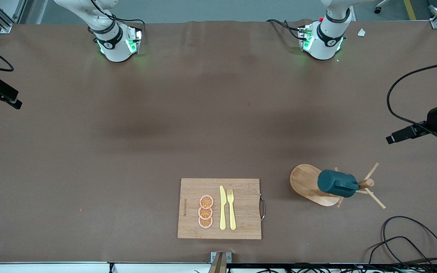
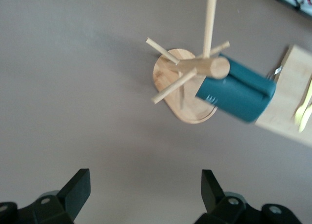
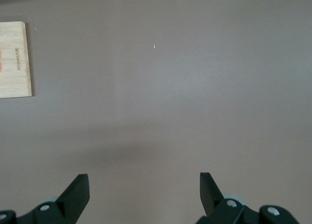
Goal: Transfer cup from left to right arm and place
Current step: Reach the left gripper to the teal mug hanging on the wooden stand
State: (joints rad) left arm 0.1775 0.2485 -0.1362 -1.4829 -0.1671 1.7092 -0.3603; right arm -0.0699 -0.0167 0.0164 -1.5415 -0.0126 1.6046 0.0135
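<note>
The dark teal cup (image 1: 336,183) hangs tilted on its side from a peg of the wooden peg stand (image 1: 306,181), near the left arm's end of the table. In the left wrist view the cup (image 2: 240,93) and stand (image 2: 187,68) lie well below and ahead of my left gripper (image 2: 145,176), which is open and empty, high over bare table beside the stand. My right gripper (image 3: 144,179) is open too, with nothing between its fingers, high over bare brown table away from the cup.
A wooden cutting board (image 1: 241,189) with a yellow knife (image 1: 222,207), a yellow fork (image 1: 231,208) and orange slices (image 1: 205,212) lies close to the front camera, beside the stand. Black cables (image 1: 412,239) coil near the table's corner at the left arm's end.
</note>
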